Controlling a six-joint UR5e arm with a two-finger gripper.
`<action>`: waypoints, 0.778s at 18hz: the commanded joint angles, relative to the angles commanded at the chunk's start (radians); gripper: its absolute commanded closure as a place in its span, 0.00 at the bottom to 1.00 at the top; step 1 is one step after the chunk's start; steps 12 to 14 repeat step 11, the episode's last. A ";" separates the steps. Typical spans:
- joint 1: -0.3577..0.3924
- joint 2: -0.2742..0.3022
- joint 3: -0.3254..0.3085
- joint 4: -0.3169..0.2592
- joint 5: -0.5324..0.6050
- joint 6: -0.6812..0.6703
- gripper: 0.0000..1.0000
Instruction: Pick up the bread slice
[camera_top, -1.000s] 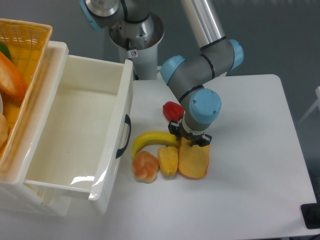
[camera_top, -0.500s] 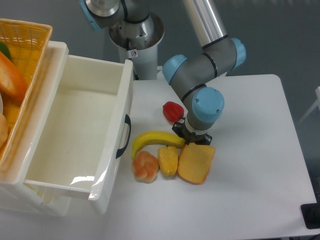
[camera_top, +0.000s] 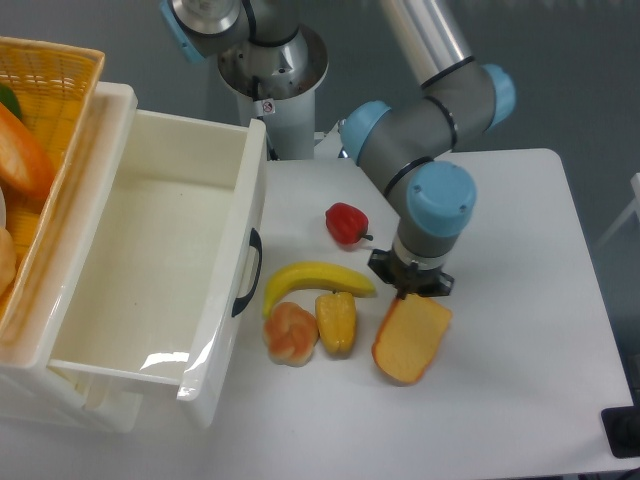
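Observation:
The bread slice is a thick yellow-orange slab with a darker orange-brown crust. It hangs tilted right of the fruit row, its top edge under my gripper. The gripper is shut on that top edge; its fingertips are mostly hidden by the wrist above. The slice's lower end is close to the white table; I cannot tell if it touches.
A yellow banana, a small yellow pepper-like piece and a pinkish-orange bun-like lump lie left of the slice. A red pepper lies behind. A white bin and an orange basket stand at left.
The gripper has moved right and slightly toward the front with the bread slice in it. The slice has drawn away from the yellow pepper piece and tilted.

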 joint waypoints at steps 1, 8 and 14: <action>0.009 -0.005 0.034 -0.020 0.000 0.052 1.00; 0.054 -0.014 0.181 -0.097 -0.005 0.163 1.00; 0.061 0.003 0.185 -0.120 0.002 0.238 1.00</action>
